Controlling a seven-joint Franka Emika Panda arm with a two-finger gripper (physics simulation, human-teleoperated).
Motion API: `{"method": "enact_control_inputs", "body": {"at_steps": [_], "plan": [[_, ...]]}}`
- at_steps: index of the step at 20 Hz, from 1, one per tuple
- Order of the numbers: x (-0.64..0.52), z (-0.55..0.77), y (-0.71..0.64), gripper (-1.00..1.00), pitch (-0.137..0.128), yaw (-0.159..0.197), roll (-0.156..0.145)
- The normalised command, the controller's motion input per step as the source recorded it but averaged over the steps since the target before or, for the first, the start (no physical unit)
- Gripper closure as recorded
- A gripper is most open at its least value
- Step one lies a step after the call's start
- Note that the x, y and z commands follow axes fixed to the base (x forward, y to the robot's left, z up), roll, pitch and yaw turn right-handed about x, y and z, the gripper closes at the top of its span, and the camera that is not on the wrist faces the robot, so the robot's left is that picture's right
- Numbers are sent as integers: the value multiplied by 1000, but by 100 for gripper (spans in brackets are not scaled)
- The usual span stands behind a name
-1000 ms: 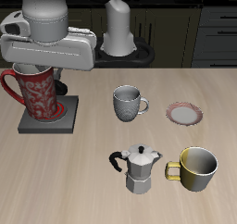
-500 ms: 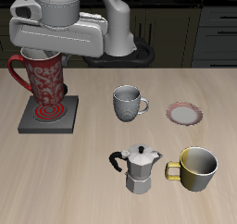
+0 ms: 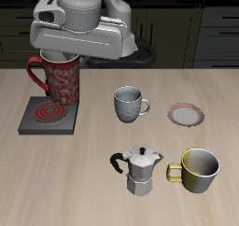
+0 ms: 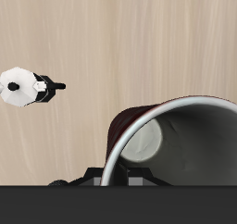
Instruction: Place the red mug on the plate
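Gripper: the gripper sits over the red mug, fingers hidden behind the arm's body; the mug hangs clear of everything below it, so I judge it clamped on the rim.
Red mug: airborne and upright, above the back edge of the burner, handle pointing away from the rest of the crockery.
Wrist view: the mug's white inside takes up the lower right, bare table beyond it, and the moka pot small and well apart.
Plate: the plate lies flat and bare across the table, beyond the grey mug.
Step in hand: carrying the mug over to the plate, with most of the way to go.
Doing it well: hold this height, since the grey mug stands right between start and target and its rim could catch the load.
Also watch: the moka pot and the yellow mug stand nearer the front edge, off the straight line.
Landing: centre over the plate, which looks barely wider than the mug, then lower straight and level before letting go.
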Motion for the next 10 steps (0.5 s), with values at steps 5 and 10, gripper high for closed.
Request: {"method": "enact_control_inputs", "body": {"at_steps": [5, 10], "plan": [[-296, -109, 384, 100, -4, 7, 25], [-362, -16, 437, 100, -4, -32, 26]]}}
